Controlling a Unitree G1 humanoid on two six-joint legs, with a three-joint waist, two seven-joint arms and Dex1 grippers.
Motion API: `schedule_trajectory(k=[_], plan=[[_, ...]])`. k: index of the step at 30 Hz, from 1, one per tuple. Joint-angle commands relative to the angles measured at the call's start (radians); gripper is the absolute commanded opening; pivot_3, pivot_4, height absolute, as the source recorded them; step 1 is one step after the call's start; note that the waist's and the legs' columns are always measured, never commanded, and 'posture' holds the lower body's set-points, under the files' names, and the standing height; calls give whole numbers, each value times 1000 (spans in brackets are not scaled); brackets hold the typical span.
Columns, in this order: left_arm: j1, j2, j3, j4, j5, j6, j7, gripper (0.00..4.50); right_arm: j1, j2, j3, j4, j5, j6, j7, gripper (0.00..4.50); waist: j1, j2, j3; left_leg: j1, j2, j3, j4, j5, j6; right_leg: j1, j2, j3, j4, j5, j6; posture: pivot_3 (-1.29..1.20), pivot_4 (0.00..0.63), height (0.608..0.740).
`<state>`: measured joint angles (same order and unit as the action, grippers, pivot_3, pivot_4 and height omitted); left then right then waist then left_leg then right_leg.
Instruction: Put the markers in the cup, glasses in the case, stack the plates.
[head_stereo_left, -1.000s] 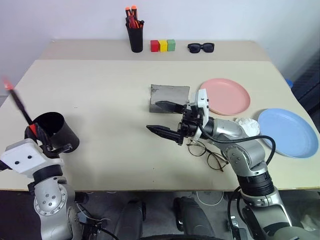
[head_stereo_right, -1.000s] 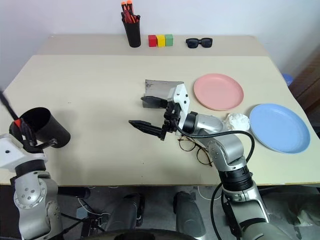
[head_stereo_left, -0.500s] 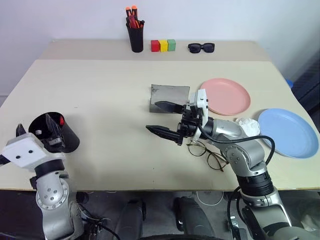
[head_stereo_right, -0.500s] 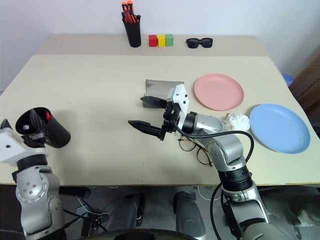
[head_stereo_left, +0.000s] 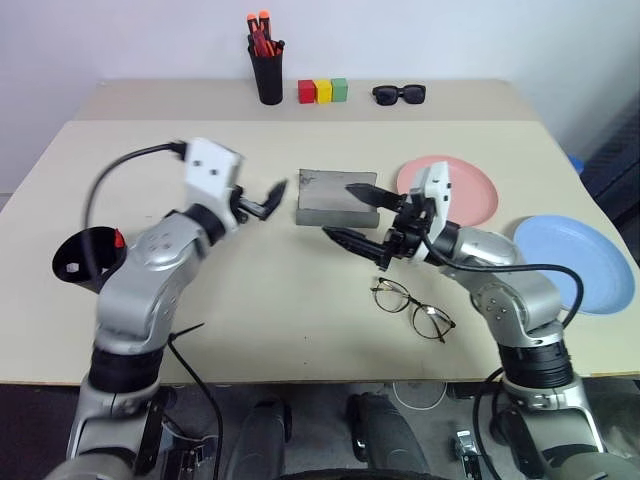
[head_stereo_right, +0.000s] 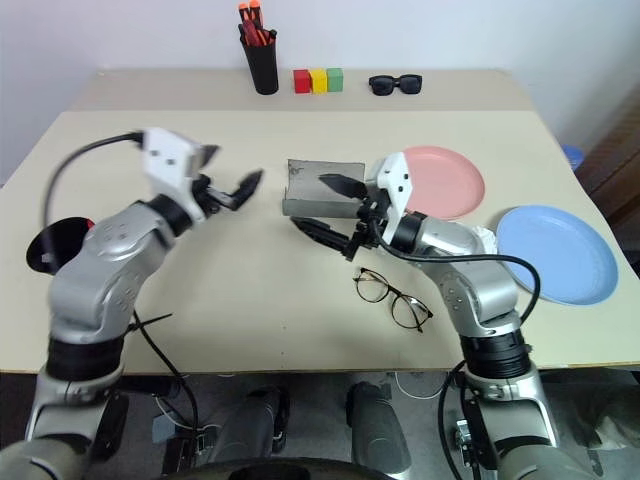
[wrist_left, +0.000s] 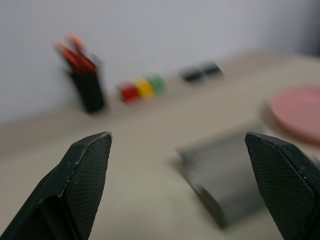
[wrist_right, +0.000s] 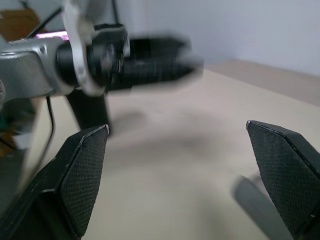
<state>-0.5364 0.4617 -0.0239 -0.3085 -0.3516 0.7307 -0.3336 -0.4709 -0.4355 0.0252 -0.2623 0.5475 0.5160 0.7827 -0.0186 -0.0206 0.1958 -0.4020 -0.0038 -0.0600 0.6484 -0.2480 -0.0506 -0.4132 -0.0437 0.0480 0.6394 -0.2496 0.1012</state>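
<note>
Both grippers (head_stereo_left: 357, 213) beside case (head_stereo_left: 325, 200), apart.

I'm looking at a beige table (head_stereo_left: 200, 300). The black cup (head_stereo_left: 88, 259) sits by my left edge, grey case (head_stereo_left: 325, 198) mid-table, pink plate (head_stereo_left: 470, 190) just right of it, blue plate (head_stereo_left: 580, 262) further right, wire glasses (head_stereo_left: 412, 305) up front. Along the back: pen holder (head_stereo_left: 268, 78), colored blocks (head_stereo_left: 324, 91), sunglasses (head_stereo_left: 399, 94).
</note>
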Motion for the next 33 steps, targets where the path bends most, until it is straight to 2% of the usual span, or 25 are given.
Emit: schedule_trajectory(k=[1, 5, 11, 16, 20, 23, 30, 31, 33], plan=[[-121, 21, -103, 169, 34, -18, -150, 4479, 41, -71, -31, -54, -46, -5, -17, 4500, 1, 0, 0, 0, 0, 0, 0, 0, 0, 0, 0, 0, 0, 0, 0, 0, 150, 740], [-286, 4, -234, 469, 118, -189, -362, 4479, 146, -158, -98, -141, -30, 10, -19, 4500, 8, 0, 0, -2, 0, 0, 0, 0, 0, 0, -1, 0, -2, 0, 0, 0, 150, 740], [-479, -70, -331, 847, 218, -407, -606, 4479, 310, -250, -200, -242, -51, 25, -60, 4500, 4, 0, 0, -5, -1, 1, 0, -1, 2, -1, -2, 0, -6, 0, 1, 0, 150, 740], [-589, -139, -363, 1122, 308, -536, -681, 4479, 414, -258, -274, -290, -55, 16, -100, 4500, 4, 0, 1, -5, -1, 1, 0, -2, 3, -1, -1, 0, -6, 0, 1, 0, 150, 740], [-638, -187, -349, 1290, 368, -631, -664, 4479, 454, -248, -288, -324, -52, 14, -128, 4500, 6, 0, 1, -5, -1, 1, 1, -2, 3, -1, -1, 1, -6, 0, 2, 0, 150, 740], [-648, -206, -329, 1348, 381, -667, -687, 3663, 476, -243, -291, -343, -53, 16, -148, 4500, 6, 0, 1, -6, -1, 1, 1, -2, 3, -1, -1, 0, -6, 0, 2, 0, 150, 740], [-624, -200, -300, 1349, 391, -712, -737, 274, 508, -248, -309, -358, -45, 17, -161, 4500, 6, 0, 1, -6, -1, 1, 1, -2, 3, -1, -1, 0, -6, 0, 2, 0, 150, 740], [-614, -192, -290, 1332, 383, -734, -751, 46, 511, -248, -309, -359, -44, 19, -162, 4500, 6, 0, 1, -6, -1, 1, 1, -2, 3, -1, -1, 0, -5, 0, 2, 0, 150, 740], [-584, -167, -274, 1281, 375, -778, -782, 46, 513, -249, -307, -363, -40, 28, -166, 4500, 4, 0, 1, -5, -1, 1, 1, -2, 3, -1, -1, 1, -5, 0, 2, 0, 150, 740]])
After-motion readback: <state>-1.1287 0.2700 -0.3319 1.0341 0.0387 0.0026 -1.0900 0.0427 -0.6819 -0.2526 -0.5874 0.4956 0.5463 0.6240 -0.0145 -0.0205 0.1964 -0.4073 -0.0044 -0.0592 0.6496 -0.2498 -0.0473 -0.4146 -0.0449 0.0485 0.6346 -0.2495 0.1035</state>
